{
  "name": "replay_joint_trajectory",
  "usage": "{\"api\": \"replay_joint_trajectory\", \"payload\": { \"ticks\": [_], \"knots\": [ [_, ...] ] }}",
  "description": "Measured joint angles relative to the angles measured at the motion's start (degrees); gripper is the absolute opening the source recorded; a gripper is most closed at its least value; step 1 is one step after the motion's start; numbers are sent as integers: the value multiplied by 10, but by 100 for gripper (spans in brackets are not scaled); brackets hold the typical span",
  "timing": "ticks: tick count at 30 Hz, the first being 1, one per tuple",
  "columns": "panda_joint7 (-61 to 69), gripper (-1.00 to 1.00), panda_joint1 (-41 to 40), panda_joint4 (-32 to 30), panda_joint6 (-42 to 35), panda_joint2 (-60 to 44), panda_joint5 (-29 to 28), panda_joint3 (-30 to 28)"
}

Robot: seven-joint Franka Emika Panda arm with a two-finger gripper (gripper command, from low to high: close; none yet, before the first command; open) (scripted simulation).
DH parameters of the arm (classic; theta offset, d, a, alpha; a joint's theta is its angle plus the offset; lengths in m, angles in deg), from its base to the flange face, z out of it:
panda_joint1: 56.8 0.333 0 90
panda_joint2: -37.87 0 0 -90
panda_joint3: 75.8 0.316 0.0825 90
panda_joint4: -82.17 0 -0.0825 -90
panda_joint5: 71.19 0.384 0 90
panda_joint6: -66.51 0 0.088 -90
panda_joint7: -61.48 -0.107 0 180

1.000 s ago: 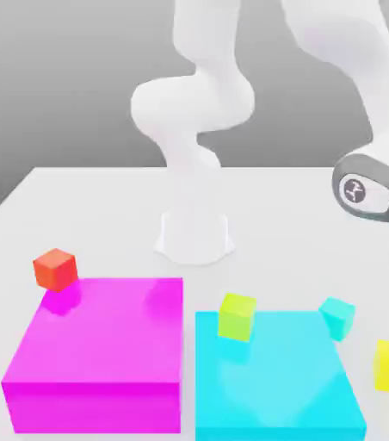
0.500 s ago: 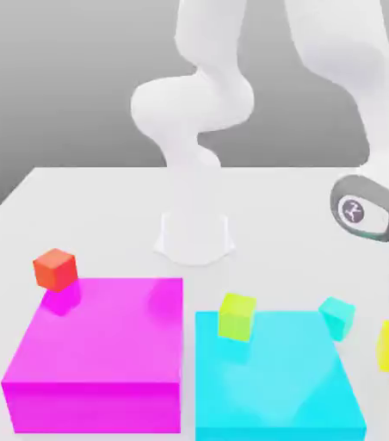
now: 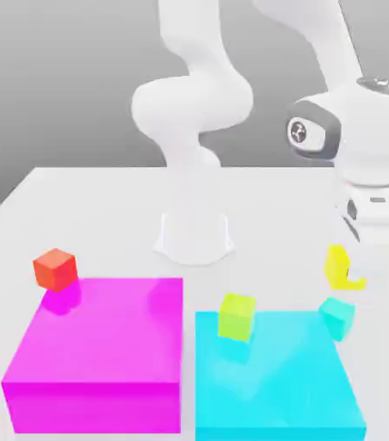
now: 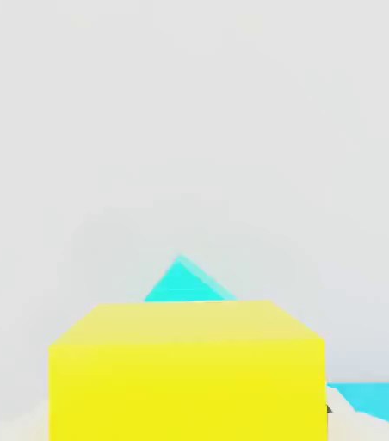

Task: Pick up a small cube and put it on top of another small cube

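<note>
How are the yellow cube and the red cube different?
The yellow cube is bright yellow, but the red cube is orangey red. The yellow cube is held in the robot's hand, while nothing holds the red cube. Both are small, plain cubes.

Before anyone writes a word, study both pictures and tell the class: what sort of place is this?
Most likely a simulated robotics test scene: a white robot arm stands on a plain pale tabletop, with flat magenta and cyan blocks and small coloured cubes, against a blank grey backdrop.
</note>
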Motion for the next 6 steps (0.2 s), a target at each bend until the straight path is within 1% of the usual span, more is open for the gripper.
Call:
{"api": "replay_joint_trajectory", "payload": {
  "ticks": [2, 3, 6],
  "knots": [
    [-22, -100, 3, 1, 39, -41, -31, -11],
    [-31, 100, 7, 1, 54, -57, -44, -17],
    [-31, 100, 7, 1, 54, -57, -44, -17]
  ]
}}
